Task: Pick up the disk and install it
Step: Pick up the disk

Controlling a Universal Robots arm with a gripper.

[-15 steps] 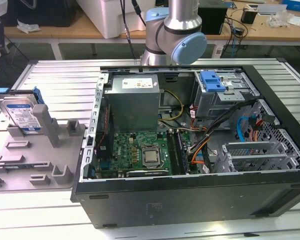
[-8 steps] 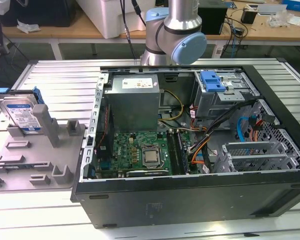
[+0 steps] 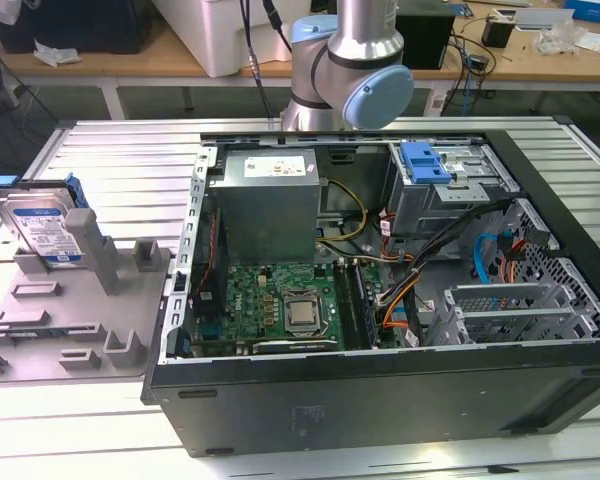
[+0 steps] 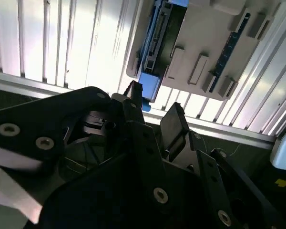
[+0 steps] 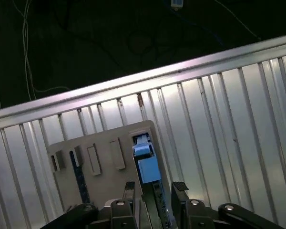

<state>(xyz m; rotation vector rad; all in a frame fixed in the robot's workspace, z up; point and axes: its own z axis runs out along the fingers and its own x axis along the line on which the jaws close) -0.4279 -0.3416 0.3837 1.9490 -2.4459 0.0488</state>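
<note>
My pincer [image 5: 155, 190] holds nothing: its two black fingers [image 5: 180, 187] stand apart with a free gap between them. In the first wrist view, the flat silver metal disk with the blue plastic rail frame [image 5: 147, 167] is directly under this gap and I see it from its thin edge. It stands upright in a slot of the light grey plastic holder [image 5: 102, 164]. The holder lies on the ribbed silver metal table [image 5: 219, 124], which spreads below the pincer on all sides. The fingers do not touch the disk; they hang above it, one on each side of its line.

I judge that the step in hand is the approach for the pick-up. Nothing is grasped yet and nothing is installed.

In my judgement, the grasp calls for a straight descent with the fingers kept parallel to the flat faces of the disk, so that they close on the faces and not on the blue rail or the wall of the holder. The disk must then leave the slot vertically, otherwise it could jam.

The open black computer case [image 3: 380, 390] lies on the table beyond the holder, well apart from the pincer. Its silver metal drive cage [image 3: 450, 195] is probably the place for the disk.
</note>
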